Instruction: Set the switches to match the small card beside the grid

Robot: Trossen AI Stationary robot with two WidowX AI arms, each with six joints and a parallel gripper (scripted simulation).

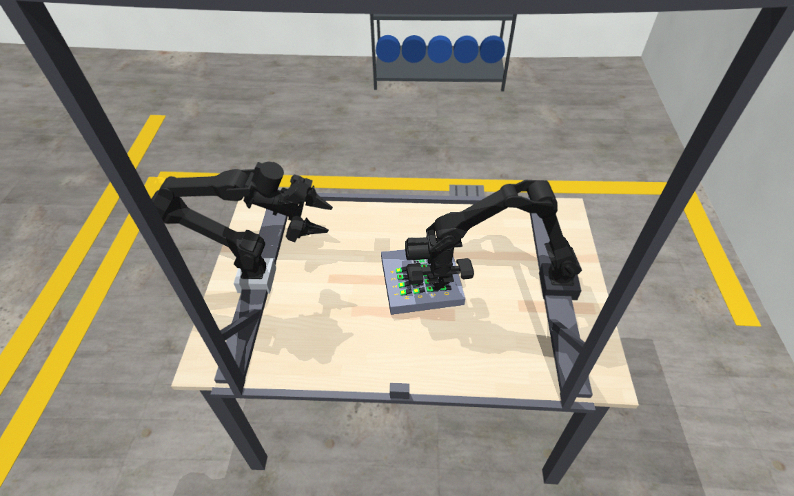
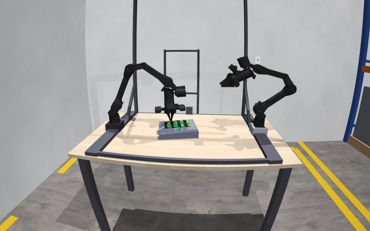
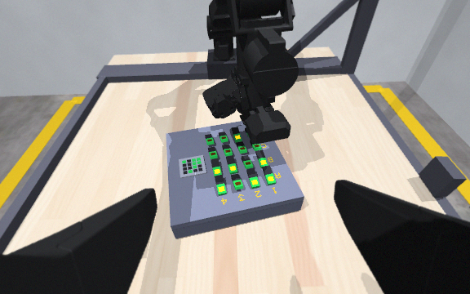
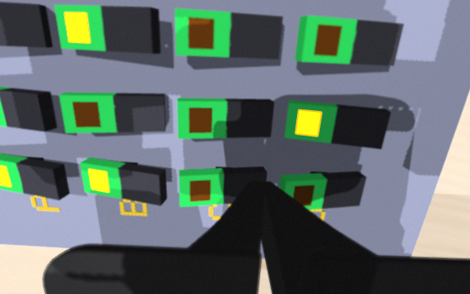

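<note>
A slate-blue box (image 1: 424, 307) (image 2: 178, 135) (image 3: 190, 206) (image 4: 423, 37) with smooth, flat sides sits near the middle of a pale wood bench (image 1: 350, 364) (image 2: 140, 143) (image 3: 117, 122) (image 4: 463, 163), its top carrying a four-by-four grid of two-tone rocker switches, green at one end and black at the other. Square lamps in the green halves glow yellow on some switches and show dull brown on others; at C1 and D1 they are unlit. Yellow letters and numerals mark the grid, and a small grey card (image 2: 178, 129) (image 3: 192, 166) patterned in green and black squares lies beside it.

Above the switches, the right arm's matte-black jaws (image 1: 440, 284) (image 2: 171, 121) point down with their tapered tips pressed together, gripping nothing, at the black end of C1; whether they touch it cannot be told. Well apart from the box, the left arm's jaws (image 1: 329, 218) (image 2: 221, 83) hang spread wide in the air with nothing between them. Dark, square-edged posts (image 1: 671, 184) (image 2: 135, 43) (image 3: 353, 41) rise around the bench, which stands on a mottled grey floor (image 1: 301, 136) (image 2: 163, 189) striped with yellow.
</note>
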